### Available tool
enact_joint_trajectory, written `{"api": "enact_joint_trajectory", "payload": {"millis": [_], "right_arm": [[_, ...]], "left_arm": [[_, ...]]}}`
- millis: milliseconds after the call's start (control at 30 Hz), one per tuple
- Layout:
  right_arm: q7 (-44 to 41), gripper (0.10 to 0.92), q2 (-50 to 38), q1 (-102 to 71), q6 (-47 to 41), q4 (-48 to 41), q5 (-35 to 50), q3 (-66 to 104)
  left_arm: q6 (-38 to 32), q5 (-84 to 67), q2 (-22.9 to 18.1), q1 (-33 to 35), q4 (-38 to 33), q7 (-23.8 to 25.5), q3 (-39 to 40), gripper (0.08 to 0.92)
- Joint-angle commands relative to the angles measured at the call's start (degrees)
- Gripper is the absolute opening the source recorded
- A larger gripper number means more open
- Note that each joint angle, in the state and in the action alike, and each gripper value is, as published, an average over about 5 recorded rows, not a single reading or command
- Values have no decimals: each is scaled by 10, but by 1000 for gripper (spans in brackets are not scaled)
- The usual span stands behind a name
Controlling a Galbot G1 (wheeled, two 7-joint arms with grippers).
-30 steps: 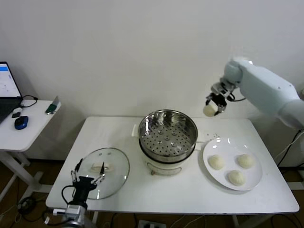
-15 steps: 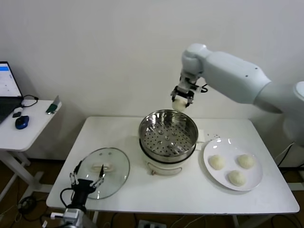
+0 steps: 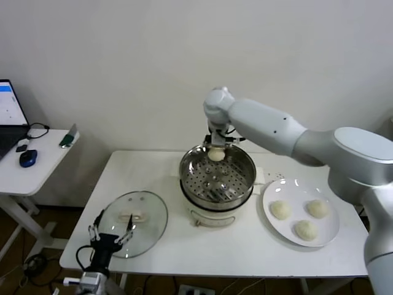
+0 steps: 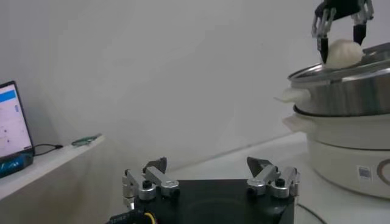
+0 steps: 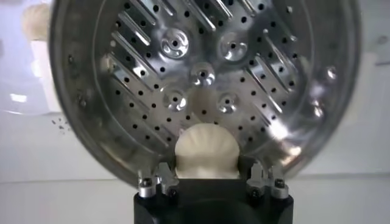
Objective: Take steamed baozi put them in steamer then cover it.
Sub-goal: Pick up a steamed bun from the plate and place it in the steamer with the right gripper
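Note:
My right gripper (image 3: 216, 150) hangs over the back of the shiny steamer (image 3: 236, 165), shut on one cream-white baozi (image 3: 215, 154). In the right wrist view that baozi (image 5: 207, 151) fills the jaws above the perforated steamer floor (image 5: 201, 73). Three more baozi (image 3: 280, 209) (image 3: 317, 208) (image 3: 305, 230) lie on the white plate (image 3: 329, 232) right of the pot. The glass cover (image 3: 150, 228) lies flat at the table's front left. My left gripper (image 3: 112, 232) waits open just in front of it, fingers (image 4: 153, 178) spread and holding nothing.
The steamer sits on a cream-white pot base (image 3: 212, 216) mid-table. A side table (image 3: 24, 175) at far left carries a laptop (image 3: 8, 120) and a blue mouse (image 3: 27, 158). The white wall stands close behind.
My right arm has swung left from above the plate to over the steamer and lowered, carrying the baozi. The left gripper barely moved, staying open.

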Motion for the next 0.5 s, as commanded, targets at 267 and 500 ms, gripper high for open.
{"api": "enact_joint_trajectory", "payload": {"millis": [267, 500], "right_arm": [[13, 668, 19, -46, 11, -22, -58, 18], [13, 785, 14, -47, 4, -20, -39, 16]], "left_arm": [[-3, 0, -1, 7, 5, -1, 2, 823], [-3, 2, -3, 7, 4, -1, 4, 823]]}}
